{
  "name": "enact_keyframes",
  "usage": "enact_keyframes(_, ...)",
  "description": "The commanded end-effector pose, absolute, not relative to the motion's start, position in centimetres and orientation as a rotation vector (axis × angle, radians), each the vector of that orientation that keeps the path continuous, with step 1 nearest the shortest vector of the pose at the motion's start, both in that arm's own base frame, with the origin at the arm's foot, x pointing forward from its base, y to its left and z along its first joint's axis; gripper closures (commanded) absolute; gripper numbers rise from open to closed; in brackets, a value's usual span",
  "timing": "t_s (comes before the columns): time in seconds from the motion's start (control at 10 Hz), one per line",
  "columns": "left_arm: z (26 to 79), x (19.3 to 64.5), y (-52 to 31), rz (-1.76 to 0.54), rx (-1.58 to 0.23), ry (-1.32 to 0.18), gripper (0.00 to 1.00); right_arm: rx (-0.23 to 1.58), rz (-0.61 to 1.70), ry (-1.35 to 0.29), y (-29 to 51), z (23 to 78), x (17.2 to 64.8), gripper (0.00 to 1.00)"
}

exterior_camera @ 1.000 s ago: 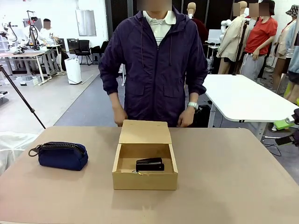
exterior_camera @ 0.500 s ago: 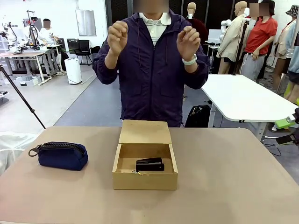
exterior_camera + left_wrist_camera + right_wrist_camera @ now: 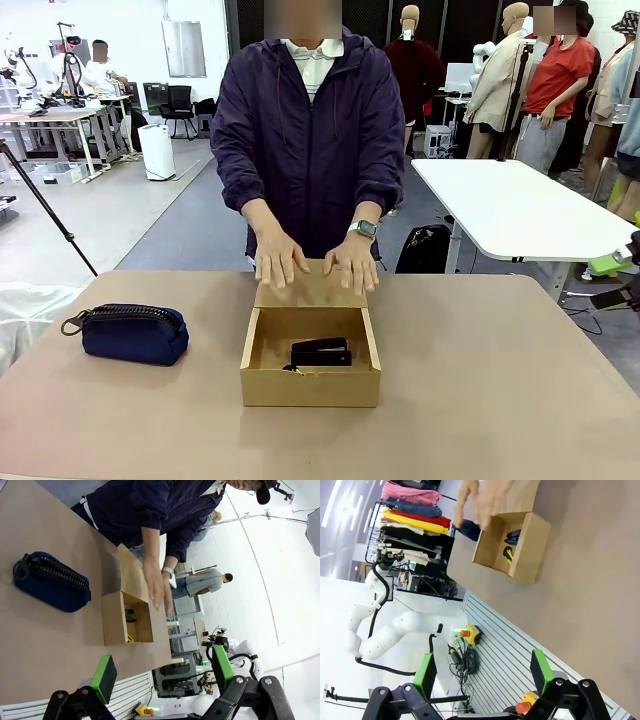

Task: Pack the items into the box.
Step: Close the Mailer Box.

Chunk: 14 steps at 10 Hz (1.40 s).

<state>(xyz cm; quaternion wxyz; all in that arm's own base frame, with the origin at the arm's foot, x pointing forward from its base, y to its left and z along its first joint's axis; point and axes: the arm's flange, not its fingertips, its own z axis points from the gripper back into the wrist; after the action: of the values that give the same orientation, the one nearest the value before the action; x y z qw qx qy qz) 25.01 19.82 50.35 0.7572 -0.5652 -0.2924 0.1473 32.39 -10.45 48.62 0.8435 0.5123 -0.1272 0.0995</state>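
The tan cardboard box (image 3: 310,385) stands open at the table's middle. Inside it lies the black stapler (image 3: 320,352), with a bit of the yellow utility knife (image 3: 291,369) at its near left. A person's two hands (image 3: 315,262) hover above the raised flap lid (image 3: 310,290). From the left wrist, the box (image 3: 114,625), stapler (image 3: 130,615) and knife (image 3: 131,639) sit far ahead of my open left gripper (image 3: 162,672). The right wrist view has the box (image 3: 532,550), stapler (image 3: 514,534) and knife (image 3: 509,555) well beyond my open right gripper (image 3: 482,672). Both grippers hold nothing.
A navy zip pouch (image 3: 133,333) lies on the table left of the box, also seen as the pouch (image 3: 50,582) in the left wrist view. A white table (image 3: 520,205) stands behind at the right. Bare tan tabletop (image 3: 500,380) surrounds the box.
The person's hands rose to chest height, then came down to just above the box's flap lid. Box, stapler, knife and pouch have not moved.
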Motion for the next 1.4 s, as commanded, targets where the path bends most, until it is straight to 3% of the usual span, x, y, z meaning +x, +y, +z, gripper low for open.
enact_keyframes(0.0,50.5,25.0,19.8,0.312,-1.25,-0.655,0.0,1.078,0.232,-0.268,-10.9,48.8,32.4,0.0)
enact_keyframes(0.4,50.4,25.0,19.8,0.321,-1.232,-0.637,0.0,1.082,0.21,-0.268,-10.4,48.6,32.4,0.0)
enact_keyframes(0.6,51.4,31.6,14.9,0.283,-1.073,-0.492,0.0,1.057,0.074,-0.302,-7.4,47.9,37.7,0.0)
enact_keyframes(0.9,49.8,41.8,2.4,0.176,-0.904,-0.281,0.0,1.122,0.095,-0.348,1.8,46.4,46.5,0.0)
enact_keyframes(1.1,46.5,44.8,-3.0,0.163,-0.915,-0.207,0.0,1.125,0.084,-0.268,5.1,43.8,49.7,0.0)
enact_keyframes(1.2,45.2,45.7,-4.2,0.209,-0.981,-0.241,0.0,1.119,0.068,-0.315,5.5,42.8,51.0,0.0)
enact_keyframes(1.3,47.0,43.1,-4.7,0.145,-0.894,-0.236,0.0,1.131,0.113,-0.279,5.9,44.2,47.7,0.0)
